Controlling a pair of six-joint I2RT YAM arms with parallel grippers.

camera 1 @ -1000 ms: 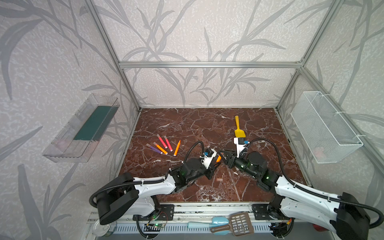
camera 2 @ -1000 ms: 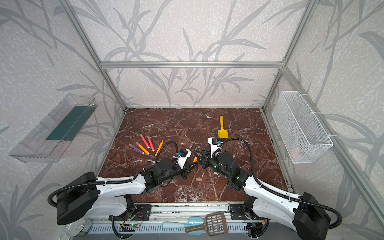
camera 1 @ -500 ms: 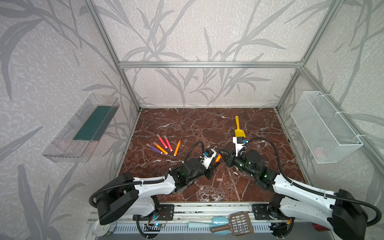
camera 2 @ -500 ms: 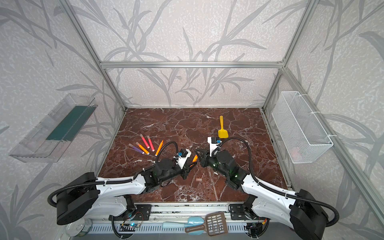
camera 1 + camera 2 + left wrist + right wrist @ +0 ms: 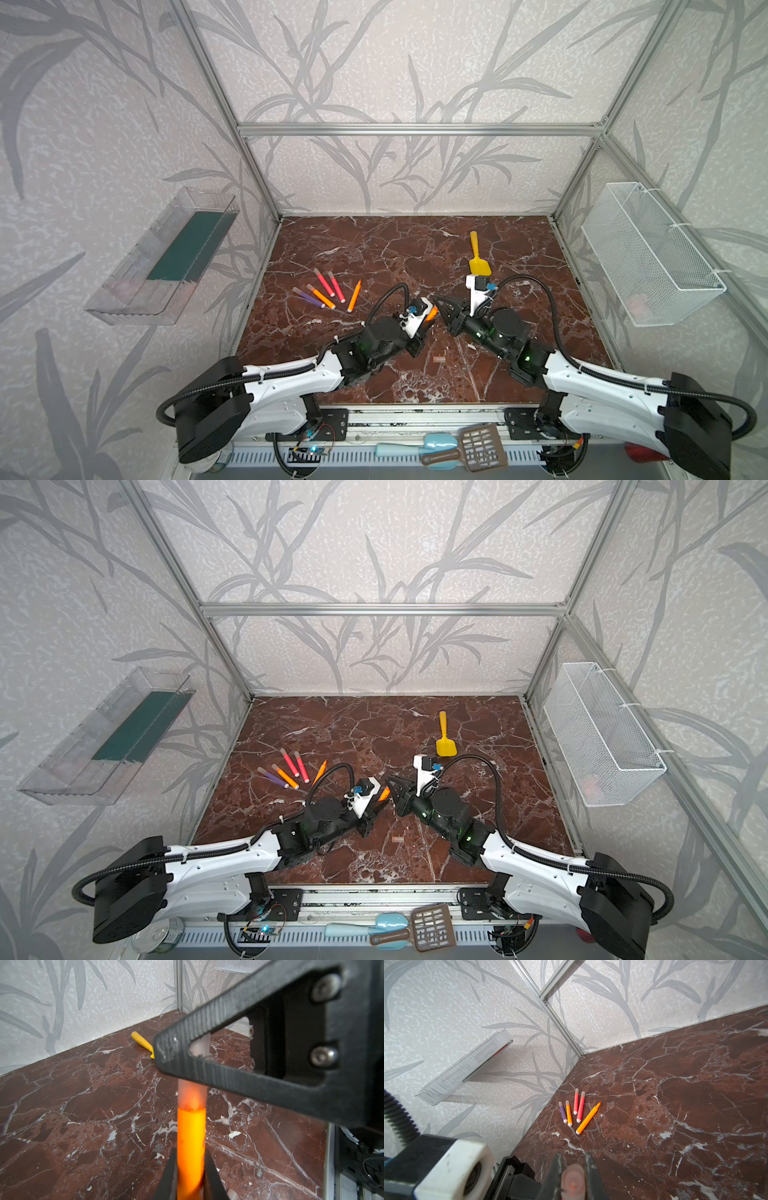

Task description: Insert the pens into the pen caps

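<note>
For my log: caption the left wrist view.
Capping: orange pen in left gripper, tip inside the cap held by right gripper.

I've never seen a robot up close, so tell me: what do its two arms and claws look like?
The left arm and right arm have smooth white shells with black joints and bases. A black ribbed cable arcs to a white camera box at each wrist. The left claw and right claw are black; the right's ridged triangular fingers carry silver screws.
</note>
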